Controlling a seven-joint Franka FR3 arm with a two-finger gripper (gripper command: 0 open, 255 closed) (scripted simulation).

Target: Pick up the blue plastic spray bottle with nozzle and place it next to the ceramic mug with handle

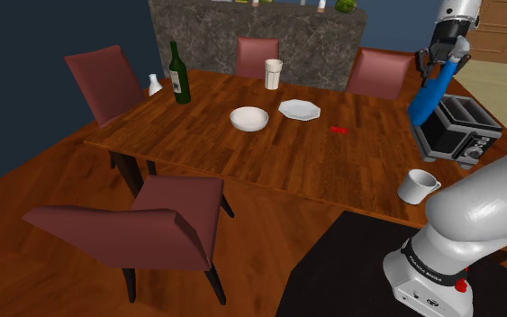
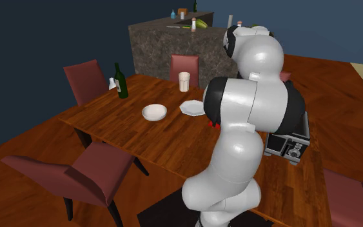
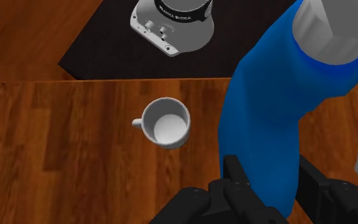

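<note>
The black gripper (image 1: 441, 56) hangs high over the table's far corner at the shoulder view's right. It is clenched on the blue spray bottle (image 1: 429, 95) — the bottle dangles from the fingers, tilted, its lower end toward seven o'clock from the hand. The bottle is off the wood, in the air just above the toaster (image 1: 457, 129), a dark and silver box sitting on the wooden table (image 1: 242, 158) at about five o'clock from it. In the wrist view the gripper (image 3: 274, 175) has a black finger pressed on each side of the spray bottle (image 3: 263, 121), whose blue body runs away from the camera.

The white mug (image 1: 417, 185) stands upright near the table's front edge, at about seven o'clock from the toaster and apart from it, its handle toward three o'clock in the shoulder view. In the wrist view the mug (image 3: 165, 123) is seen from above, mouth open to the camera — beside the bottle, not touching it. Beyond the table edge lies the black stand (image 3: 107, 44).

Toward the table's middle sits a white bowl (image 1: 248, 118). A white plate (image 1: 298, 110) is at two o'clock from the bowl, and a small red thing (image 1: 338, 130) is at four o'clock from the plate. A green wine bottle (image 1: 179, 75) stands at ten o'clock from the bowl, and a pale tumbler (image 1: 273, 74) at one o'clock. Dark red chairs (image 1: 152, 225) ring the table. In the second exterior view the toaster (image 2: 288, 143) peeks out at four o'clock from the plate (image 2: 189, 108).
</note>
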